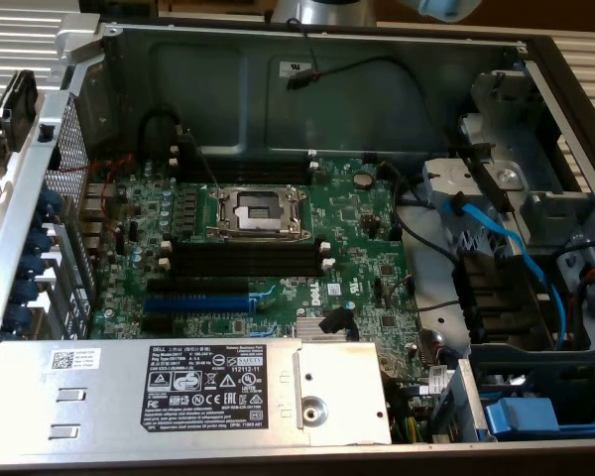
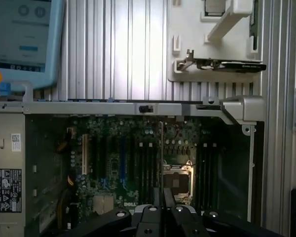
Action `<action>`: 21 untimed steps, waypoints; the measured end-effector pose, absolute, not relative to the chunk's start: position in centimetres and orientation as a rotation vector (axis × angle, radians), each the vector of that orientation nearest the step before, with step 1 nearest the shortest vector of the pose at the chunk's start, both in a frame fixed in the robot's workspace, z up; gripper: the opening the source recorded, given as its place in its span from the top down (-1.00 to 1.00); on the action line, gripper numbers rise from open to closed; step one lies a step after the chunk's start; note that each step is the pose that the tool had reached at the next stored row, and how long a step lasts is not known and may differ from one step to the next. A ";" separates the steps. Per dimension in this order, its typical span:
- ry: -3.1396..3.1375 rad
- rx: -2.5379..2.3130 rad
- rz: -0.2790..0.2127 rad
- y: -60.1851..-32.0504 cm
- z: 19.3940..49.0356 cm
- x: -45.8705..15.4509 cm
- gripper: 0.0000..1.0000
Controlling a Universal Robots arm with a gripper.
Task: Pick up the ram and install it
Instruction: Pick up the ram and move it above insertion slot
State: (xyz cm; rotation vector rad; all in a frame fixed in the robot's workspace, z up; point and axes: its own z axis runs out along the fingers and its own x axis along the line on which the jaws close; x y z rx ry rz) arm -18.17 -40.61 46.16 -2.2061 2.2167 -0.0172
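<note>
Green motherboard (image 1: pixel 347 213), blue expansion slot (image 1: pixel 198 302), black memory slots (image 1: pixel 243 260), black gripper (image 2: pixel 162 195)

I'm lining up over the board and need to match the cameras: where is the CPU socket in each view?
Exterior view: the CPU socket sits mid-way across the motherboard, between two banks of black memory slots.
Wrist view: the CPU socket lies beside the edge-on ram held in the end effector.
Shared landmark: the blue expansion slot.

I read "DELL" on the black label (image 1: pixel 240 382) of the power supply (image 1: pixel 119 402), and a white "DELL" on the motherboard (image 1: pixel 335 295); smaller print is unreadable.
</note>
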 end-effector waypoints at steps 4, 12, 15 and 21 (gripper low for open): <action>2.214 -2.208 -0.017 -40.7 46.2 -16.1 0.76; 2.210 -2.210 -0.021 -40.7 45.7 -12.9 0.76; 2.209 -2.210 -0.022 -40.7 45.1 -12.1 0.76; 2.209 -2.209 -0.022 -40.7 44.0 -11.9 0.76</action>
